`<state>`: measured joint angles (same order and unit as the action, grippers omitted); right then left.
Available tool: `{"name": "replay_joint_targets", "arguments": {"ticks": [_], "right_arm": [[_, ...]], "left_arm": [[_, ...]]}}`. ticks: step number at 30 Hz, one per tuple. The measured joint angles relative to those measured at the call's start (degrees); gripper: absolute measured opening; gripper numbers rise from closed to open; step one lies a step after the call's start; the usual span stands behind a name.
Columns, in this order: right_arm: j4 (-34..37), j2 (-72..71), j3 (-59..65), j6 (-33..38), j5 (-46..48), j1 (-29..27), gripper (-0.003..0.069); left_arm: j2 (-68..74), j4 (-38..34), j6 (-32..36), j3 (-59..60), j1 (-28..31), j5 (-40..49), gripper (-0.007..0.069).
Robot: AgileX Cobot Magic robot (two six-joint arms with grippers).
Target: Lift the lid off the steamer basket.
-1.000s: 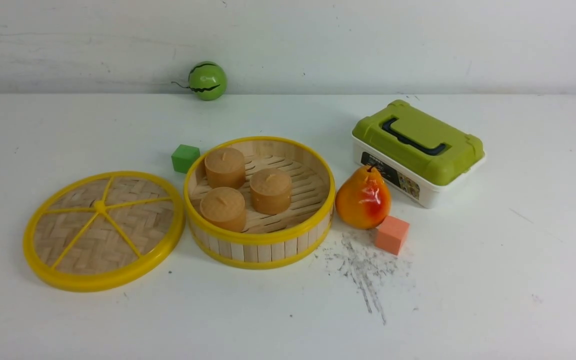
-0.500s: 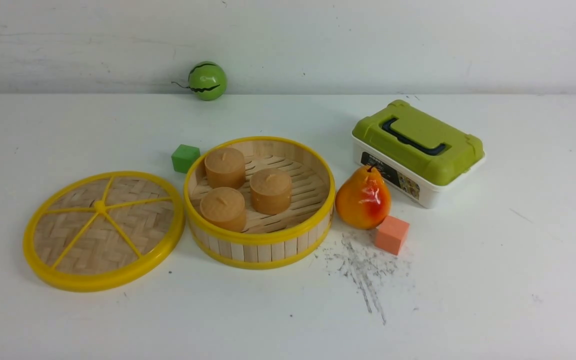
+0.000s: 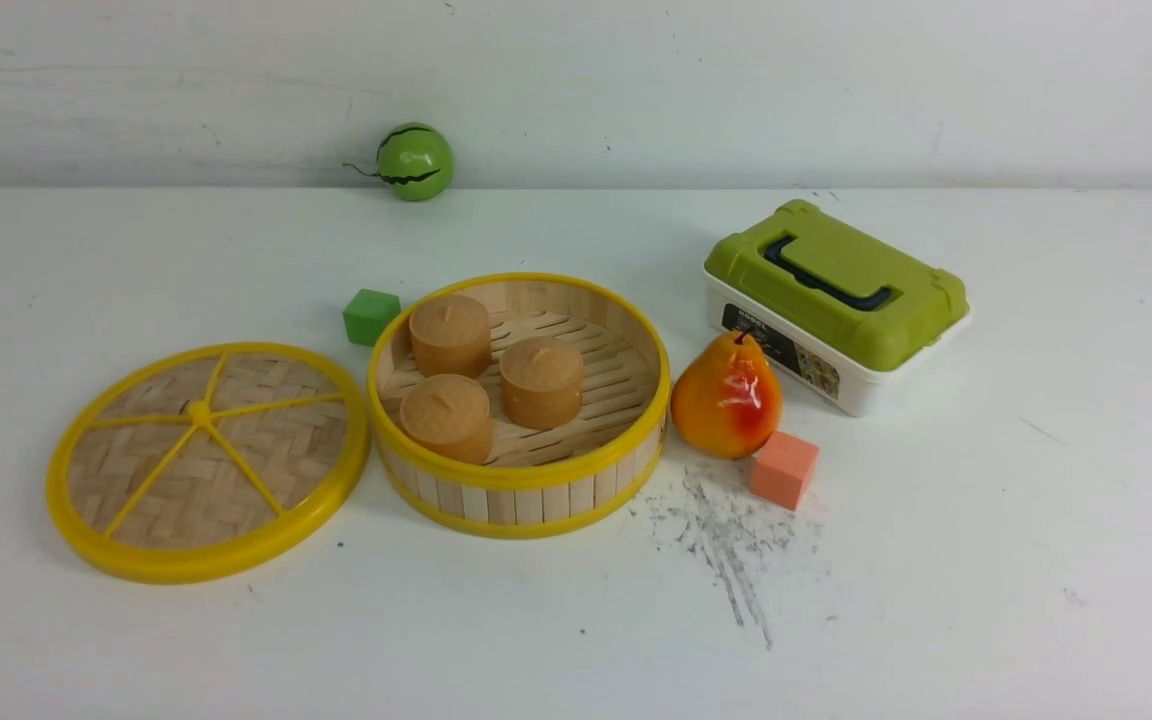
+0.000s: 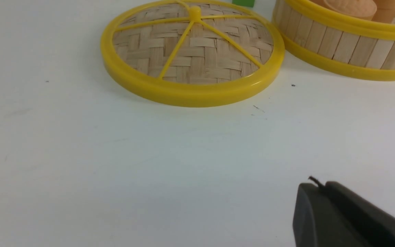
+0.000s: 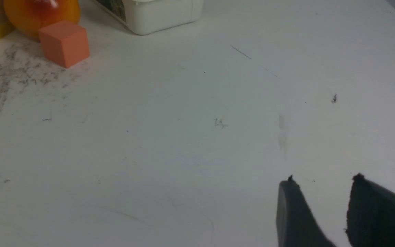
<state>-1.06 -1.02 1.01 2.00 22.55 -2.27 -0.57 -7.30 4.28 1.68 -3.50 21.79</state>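
The lid [image 3: 206, 460], a woven bamboo disc with yellow rim, spokes and knob, lies flat on the table left of the steamer basket [image 3: 519, 480]. The basket is uncovered and holds three brown cylinders [image 3: 541, 380]. The lid [image 4: 192, 55] and the basket's slat wall [image 4: 341, 44] also show in the left wrist view. My left gripper [image 4: 317, 187] is shut and empty over bare table, well short of the lid. My right gripper [image 5: 322, 181] is open and empty over bare table. Neither gripper shows in the front view.
A green cube [image 3: 370, 316] sits behind the basket. A pear [image 3: 726, 396] and an orange cube [image 3: 783, 469] stand to its right, then a white box with an olive-green lid [image 3: 836, 300]. A green ball [image 3: 415, 161] lies by the back wall.
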Motion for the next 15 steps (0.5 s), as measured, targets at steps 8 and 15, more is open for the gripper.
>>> {"name": "replay_joint_targets", "arguments": {"ticks": [8,15], "right_arm": [[0.0,0.0,0.0,0.0,0.0,0.0,0.0240],[0.0,0.0,0.0,0.0,0.0,0.0,0.0240]], "left_arm": [[0.0,0.0,0.0,0.0,0.0,0.0,0.0028],[0.0,0.0,0.0,0.0,0.0,0.0,0.0034]]}}
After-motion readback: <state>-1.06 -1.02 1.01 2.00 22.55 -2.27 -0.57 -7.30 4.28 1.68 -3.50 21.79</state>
